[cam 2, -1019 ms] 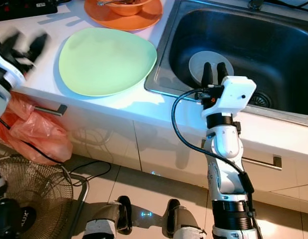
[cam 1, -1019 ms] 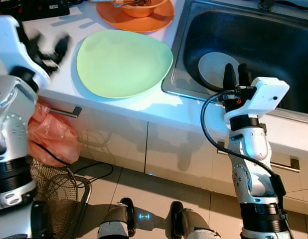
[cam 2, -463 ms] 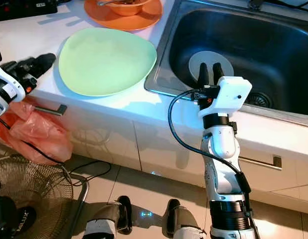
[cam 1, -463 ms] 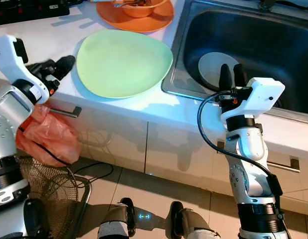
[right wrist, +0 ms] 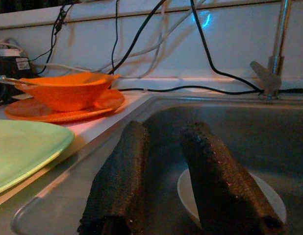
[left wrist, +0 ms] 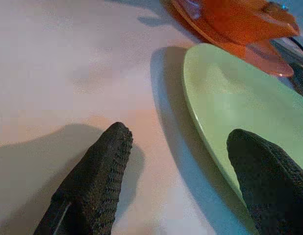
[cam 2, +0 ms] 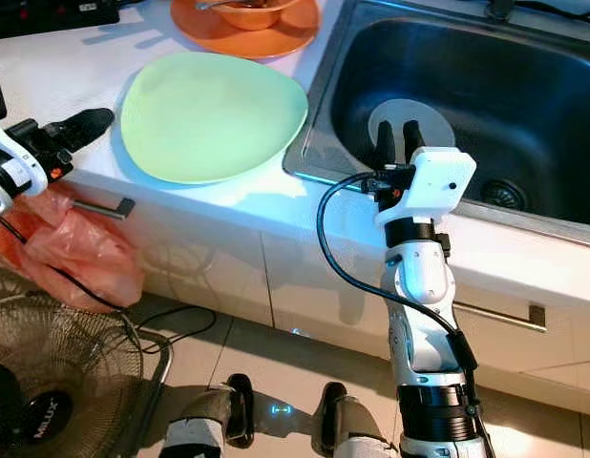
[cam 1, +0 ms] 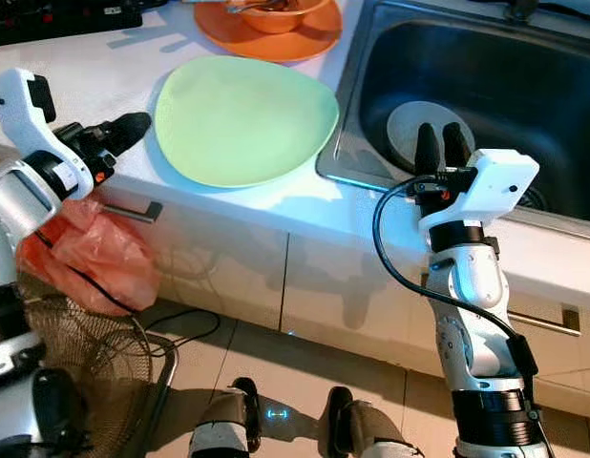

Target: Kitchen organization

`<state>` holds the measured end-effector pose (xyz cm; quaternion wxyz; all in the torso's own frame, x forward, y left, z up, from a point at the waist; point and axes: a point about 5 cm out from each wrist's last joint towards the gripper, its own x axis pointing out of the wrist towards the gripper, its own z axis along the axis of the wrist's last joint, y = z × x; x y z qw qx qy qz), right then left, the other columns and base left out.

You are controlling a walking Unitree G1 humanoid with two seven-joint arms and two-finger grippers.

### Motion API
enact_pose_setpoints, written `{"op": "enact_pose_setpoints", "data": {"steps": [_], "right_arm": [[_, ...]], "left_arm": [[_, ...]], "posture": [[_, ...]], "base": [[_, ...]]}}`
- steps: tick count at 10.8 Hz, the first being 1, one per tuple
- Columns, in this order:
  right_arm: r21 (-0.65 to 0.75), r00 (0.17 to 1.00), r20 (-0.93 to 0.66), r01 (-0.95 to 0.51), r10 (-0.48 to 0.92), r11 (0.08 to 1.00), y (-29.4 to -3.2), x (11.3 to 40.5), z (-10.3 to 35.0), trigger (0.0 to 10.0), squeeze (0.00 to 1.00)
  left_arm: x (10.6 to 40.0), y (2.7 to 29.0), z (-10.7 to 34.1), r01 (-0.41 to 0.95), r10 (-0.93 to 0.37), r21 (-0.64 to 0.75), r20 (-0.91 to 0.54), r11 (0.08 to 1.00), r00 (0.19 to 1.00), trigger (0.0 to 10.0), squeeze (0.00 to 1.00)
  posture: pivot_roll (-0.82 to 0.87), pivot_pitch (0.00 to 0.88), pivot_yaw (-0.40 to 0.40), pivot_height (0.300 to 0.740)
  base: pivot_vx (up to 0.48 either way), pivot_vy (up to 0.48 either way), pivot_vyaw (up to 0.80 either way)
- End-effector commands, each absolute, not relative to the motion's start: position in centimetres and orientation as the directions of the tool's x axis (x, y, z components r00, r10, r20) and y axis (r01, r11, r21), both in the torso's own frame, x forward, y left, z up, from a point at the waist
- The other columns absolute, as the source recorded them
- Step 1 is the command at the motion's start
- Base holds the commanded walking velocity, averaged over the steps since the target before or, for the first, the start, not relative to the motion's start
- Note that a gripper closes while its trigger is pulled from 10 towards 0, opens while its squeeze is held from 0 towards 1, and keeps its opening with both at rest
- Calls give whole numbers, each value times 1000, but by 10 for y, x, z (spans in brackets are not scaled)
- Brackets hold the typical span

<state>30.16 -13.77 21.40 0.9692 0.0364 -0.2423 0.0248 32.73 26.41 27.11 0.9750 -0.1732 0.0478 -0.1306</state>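
Observation:
A large pale green plate (cam 1: 245, 119) lies on the white counter (cam 1: 75, 67) left of the sink. My left gripper (cam 1: 123, 129) hovers low at the plate's left rim, open; in the left wrist view one fingertip (left wrist: 105, 161) is over bare counter and the other over the plate's edge (left wrist: 225, 107). My right gripper (cam 1: 436, 148) points forward, about level, at the sink's front edge, open with a narrow gap and nothing between its fingers (right wrist: 119, 181). Beyond it a small white dish (cam 1: 402, 126) rests on the sink floor.
An orange bowl sits on an orange plate (cam 1: 276, 29) behind the green plate. The steel sink (cam 1: 524, 57) has a tap (right wrist: 278, 34) and cables at the back wall. A pink plastic bag (cam 1: 85, 262) hangs off a drawer handle above a floor fan (cam 1: 94, 367).
My left arm swung in from the left and brought its gripper down to the green plate's left rim. The right gripper has barely moved; the camera shifted slightly.

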Motion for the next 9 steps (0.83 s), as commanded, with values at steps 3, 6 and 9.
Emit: {"op": "enact_pose_setpoints", "data": {"steps": [3,6,9], "right_arm": [[64,881,473,-58,21,996,-138,300,212,10000,0],[67,883,468,-55,17,996,-137,300,212,10000,0],[69,884,468,-51,13,996,-137,300,211,10000,0]], "left_arm": [[331,256,269,289,-344,-364,-95,885,934,10000,0],[337,235,265,340,-416,-389,-127,856,900,10000,0],[342,204,254,396,-504,-452,-143,799,852,10000,0]], "posture": [[113,284,12,740],[110,286,19,740],[101,285,23,740]], "base": [[0,0,0],[0,0,0],[0,0,0]]}}
